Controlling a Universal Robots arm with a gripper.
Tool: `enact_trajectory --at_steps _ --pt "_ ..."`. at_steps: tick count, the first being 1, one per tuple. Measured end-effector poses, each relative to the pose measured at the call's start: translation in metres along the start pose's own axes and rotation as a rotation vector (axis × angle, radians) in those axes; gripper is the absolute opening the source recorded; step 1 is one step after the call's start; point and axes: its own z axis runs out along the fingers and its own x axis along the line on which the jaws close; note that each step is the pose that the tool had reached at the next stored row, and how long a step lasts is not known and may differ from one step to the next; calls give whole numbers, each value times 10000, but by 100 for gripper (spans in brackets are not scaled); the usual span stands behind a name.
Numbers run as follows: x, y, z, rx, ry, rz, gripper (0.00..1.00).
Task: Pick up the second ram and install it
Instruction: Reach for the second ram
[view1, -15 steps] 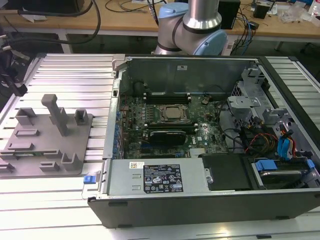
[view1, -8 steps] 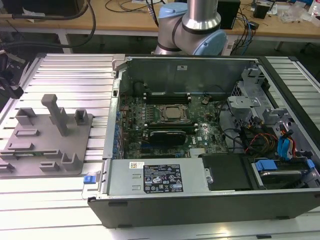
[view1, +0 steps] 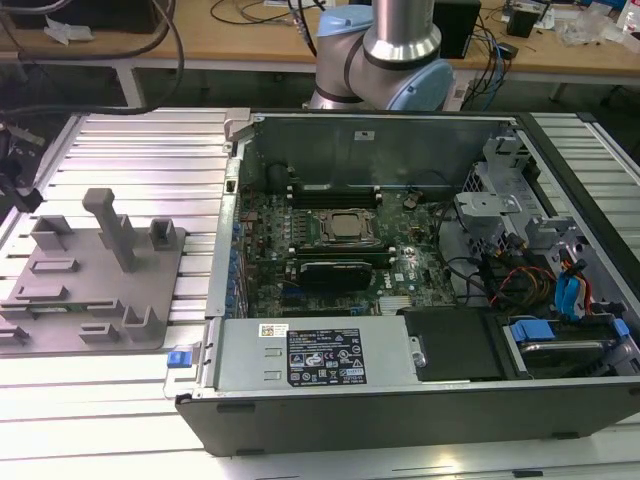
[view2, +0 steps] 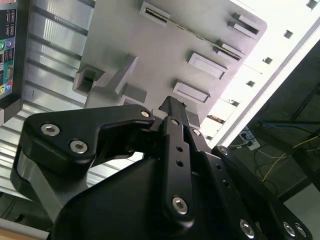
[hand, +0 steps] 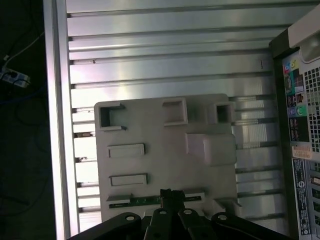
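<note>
Though half-hidden, second ram (hand: 136, 201) seemingly beneath gripper (hand: 167, 193)

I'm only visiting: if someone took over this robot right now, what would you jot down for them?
Gripper: shut, empty, hanging above the grey holder plate.
Second ram: lying on the plate between two holders, in line with the gripper in the first wrist view.
Done: nothing picked up.
Left: grip the ram and install it in the open computer case.
</note>
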Motion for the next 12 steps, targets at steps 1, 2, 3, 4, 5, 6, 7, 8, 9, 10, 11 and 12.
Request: enact_trajectory --at_steps 1,2,3,4,5,6,7,8,9,10,11,12 --pt "5 -19 11 0 0 0 8" --pt "8 -34 19 0 0 0 8" --pt "14 -67 37 1 1 -1 8" --pt "21 -103 60 1 0 0 8" --pt "25 -120 83 -1 -2 -1 8" --pt "25 -121 85 1 2 1 8" --pt "25 -121 85 2 3 1 8" --pt "25 -121 86 1 1 -1 8" --pt "25 -121 88 0 1 0 8" --pt "25 -121 88 1 0 0 8" --pt "25 -121 88 1 1 0 8" --pt "25 -121 89 1 1 0 8"
